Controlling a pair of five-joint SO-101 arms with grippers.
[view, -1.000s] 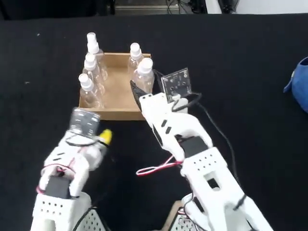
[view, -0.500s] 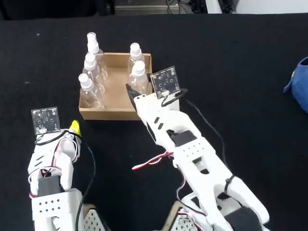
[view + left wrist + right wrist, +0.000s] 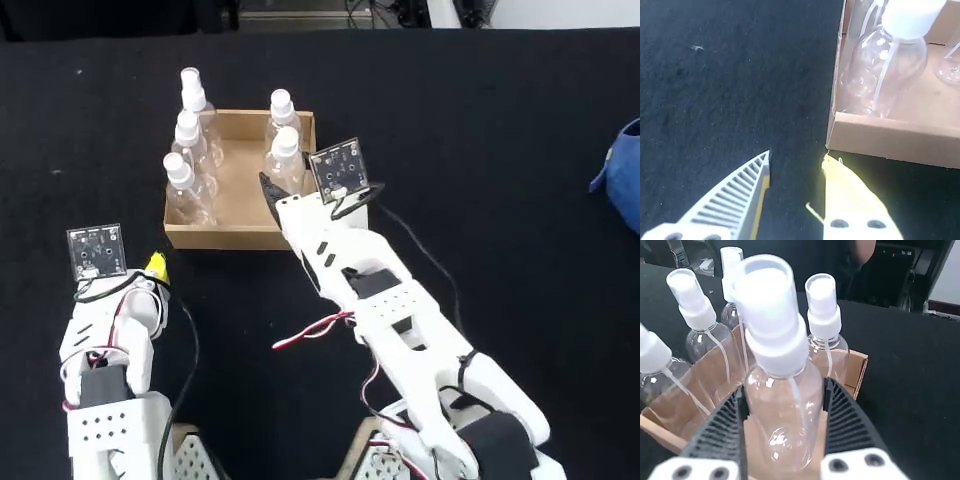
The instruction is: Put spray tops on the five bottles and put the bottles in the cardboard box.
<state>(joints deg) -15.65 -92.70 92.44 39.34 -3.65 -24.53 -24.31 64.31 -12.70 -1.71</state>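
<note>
Plastic this thin is probably light, slick and easily dented; your right gripper (image 3: 784,390) pinches the bottle (image 3: 777,370) around its body, at the cardboard box's (image 3: 225,237) right edge. Your left gripper (image 3: 796,156) hangs spread.

You have clear bottles (image 3: 185,200) with white spray tops (image 3: 176,168), a tan cardboard box (image 3: 240,237), a black table (image 3: 500,120), white arms (image 3: 400,310), and a blue object (image 3: 622,180) at right.

Black-covered table (image 3: 520,120), cardboard box (image 3: 240,236) resting on it, blue object (image 3: 622,170) at its edge.
</note>
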